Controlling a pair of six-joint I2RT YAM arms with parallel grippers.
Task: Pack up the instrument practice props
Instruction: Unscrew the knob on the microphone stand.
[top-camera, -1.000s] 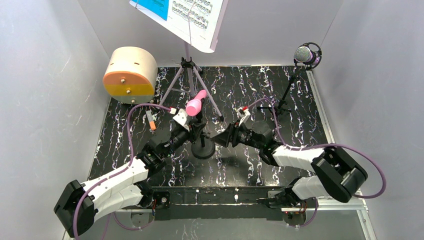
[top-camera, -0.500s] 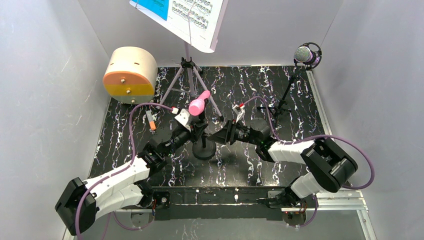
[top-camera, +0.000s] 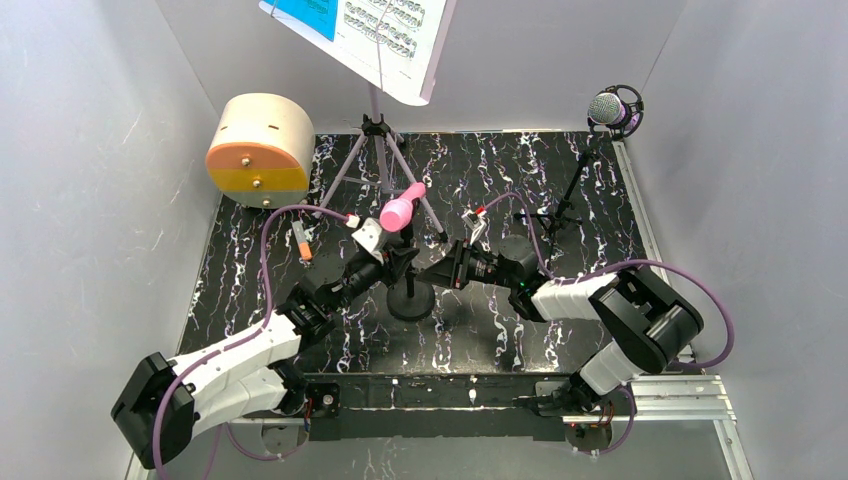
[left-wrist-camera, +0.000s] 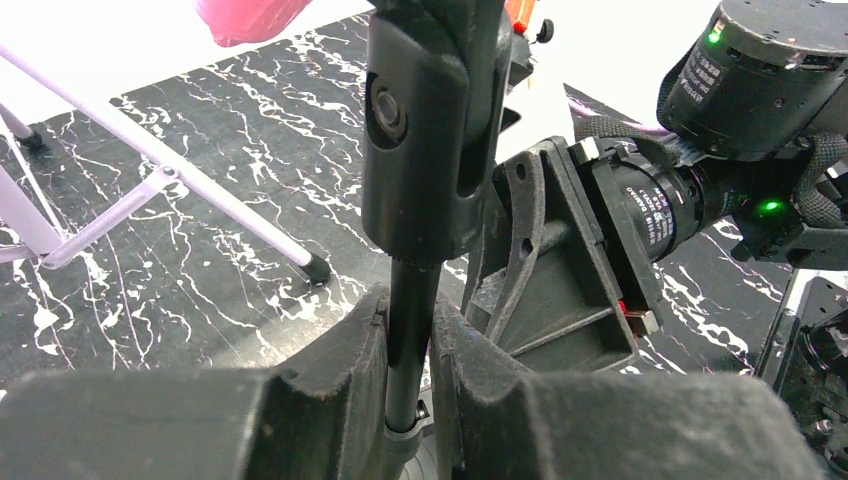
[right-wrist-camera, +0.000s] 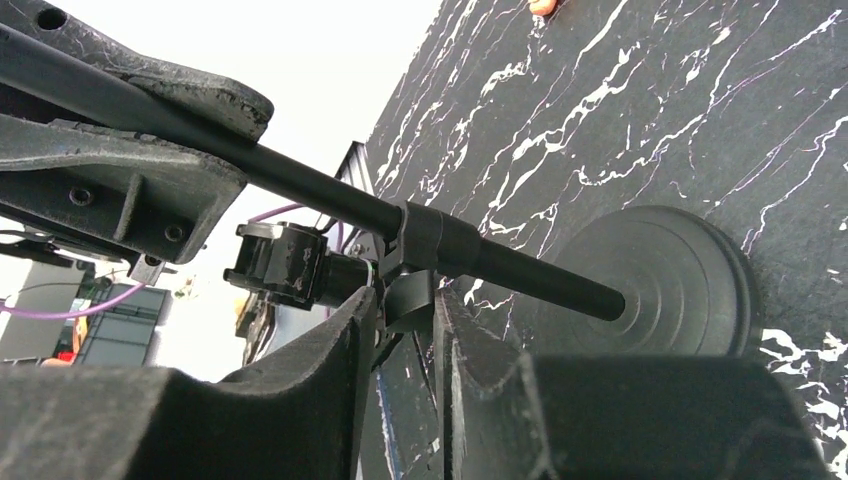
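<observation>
Black-and-white marbled desk (top-camera: 500, 170), centre lot.

Item: pink handheld microphone (top-camera: 397, 211), seated in a black plastic clip holder (left-wrist-camera: 430, 130) on a thin black metal stand pole (left-wrist-camera: 410, 310) with a round black disc base (right-wrist-camera: 660, 285).

Left jaws: closed on the stand pole, gripping it just below the clip holder. The microphone is above and beyond them. This grip is unchanged over the last second.

Right jaws: changed. A second ago they stood wide and short of the stand. They have since moved in from the opposite side and narrowed around the black clamp collar (right-wrist-camera: 430, 245) on the pole. The collar's lug now sits between them, the disc base lies just past their tips, and the left jaws are above. Whether they already pinch the lug or only flank it cannot be told.

Microphone: tipped slightly further over than a second ago, still in its clip.

Meaning for the task (judgement): one arm steadies the pole while the other goes for the collar. This suggests the stand is about to be loosened or collapsed, so packing of this prop has begun but is not done.

Not yet handled, all well beyond both jaws:
- lilac perforated music stand (top-camera: 378, 140) with blue and white sheet music (top-camera: 385, 30)
- silver-mesh purple mic (top-camera: 612, 108) on its tripod
</observation>
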